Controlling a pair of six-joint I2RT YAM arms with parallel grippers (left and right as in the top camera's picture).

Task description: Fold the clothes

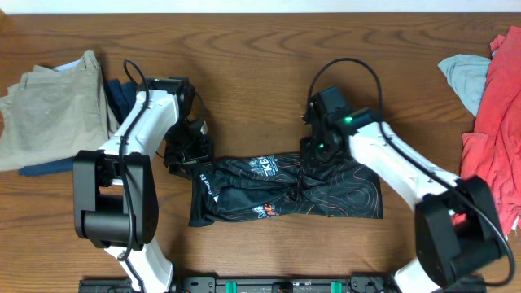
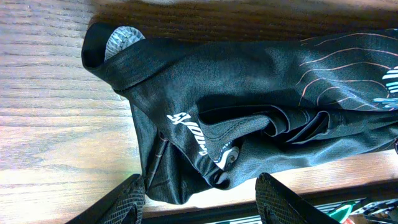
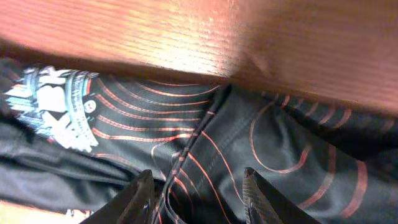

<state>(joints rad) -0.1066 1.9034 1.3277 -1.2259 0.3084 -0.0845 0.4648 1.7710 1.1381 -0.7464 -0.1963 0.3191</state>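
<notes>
The black cycling jersey (image 1: 285, 189) with thin orange contour lines and white and red logos lies bunched into a long strip across the middle of the table. My left gripper (image 1: 189, 155) is open at the jersey's left end, its fingers (image 2: 202, 193) astride the sleeve edge (image 2: 186, 143). My right gripper (image 1: 313, 146) is open over the jersey's upper middle, its fingers (image 3: 198, 194) low over a fold of the orange-lined fabric (image 3: 205, 155). Neither gripper holds the cloth.
Khaki trousers (image 1: 49, 106) lie on a navy garment (image 1: 122, 96) at the far left. A red garment (image 1: 496, 130) and a pale blue garment (image 1: 468, 75) lie at the far right. The table's front edge runs a little way below the jersey, with bare wood between.
</notes>
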